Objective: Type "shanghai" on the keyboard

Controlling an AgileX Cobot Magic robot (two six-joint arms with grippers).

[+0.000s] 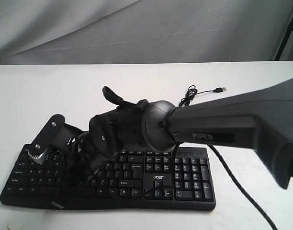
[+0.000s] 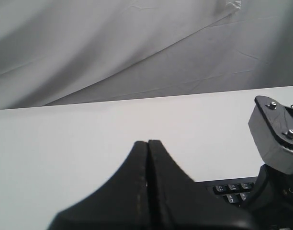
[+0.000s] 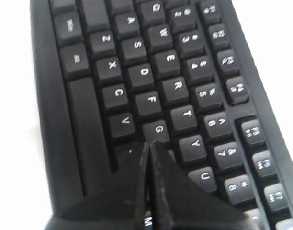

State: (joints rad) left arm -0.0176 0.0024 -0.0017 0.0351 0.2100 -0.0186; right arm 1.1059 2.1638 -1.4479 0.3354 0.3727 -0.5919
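The black keyboard (image 1: 185, 172) lies on the white table (image 1: 36, 91), with its "acer" logo by the number pad. My right arm reaches across it from the right. Its gripper (image 1: 39, 156) hangs over the keyboard's left half. In the right wrist view that gripper (image 3: 149, 143) is shut and empty, and its tip lines up beside the G key (image 3: 158, 128) on the keyboard (image 3: 137, 48). My left gripper (image 2: 148, 142) is shut and empty over bare table. A corner of the keyboard (image 2: 230, 188) and the right gripper's grey finger (image 2: 276, 136) show beside it. I cannot find the left gripper in the exterior view.
The thin black USB cable (image 1: 187, 98) coils behind the keyboard and ends in a loose plug (image 1: 222, 89). Another cable (image 1: 242, 191) runs off toward the front right. A grey cloth backdrop (image 1: 137, 28) closes the far edge of the table.
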